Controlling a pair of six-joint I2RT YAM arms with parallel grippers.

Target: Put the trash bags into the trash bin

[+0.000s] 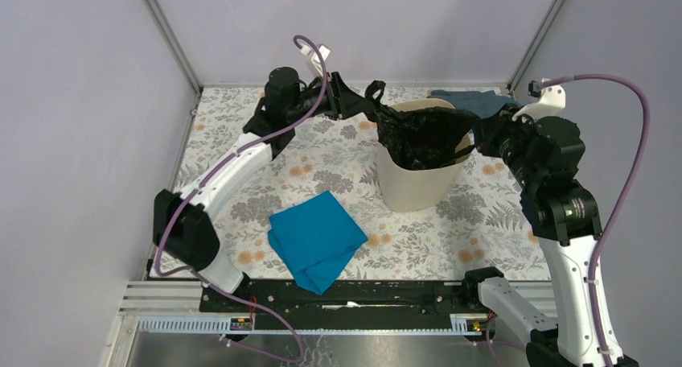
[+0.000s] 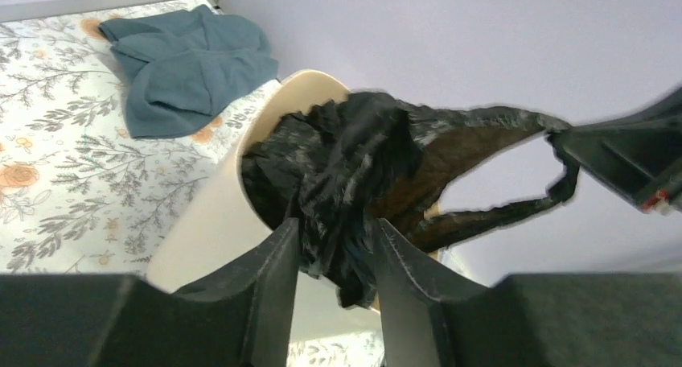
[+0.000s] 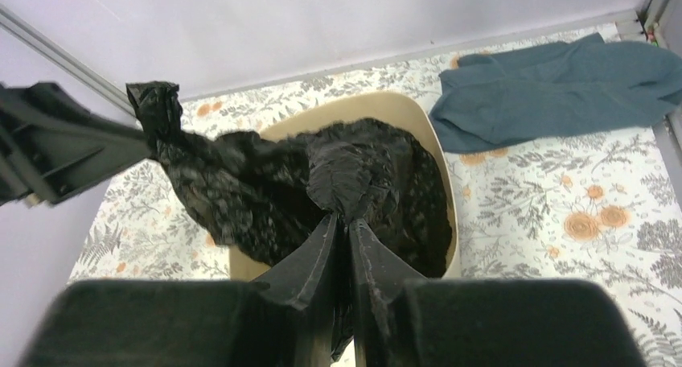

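The round cream-beige trash bin stands upright at the back middle of the floral table. The shiny black trash bag hangs into the bin's mouth and is stretched across it between both grippers. My left gripper is partly open around a bunched part of the bag at the bin's left rim; in the left wrist view the film is wedged between the fingers of that gripper, above the bin. My right gripper is shut on the bag's right edge; the right wrist view shows that gripper pinching the film over the bin.
A bright blue cloth lies folded on the table in front of the bin, to its left. A grey-blue cloth lies crumpled at the back right corner behind the bin; it also shows in both wrist views. Walls close in the table.
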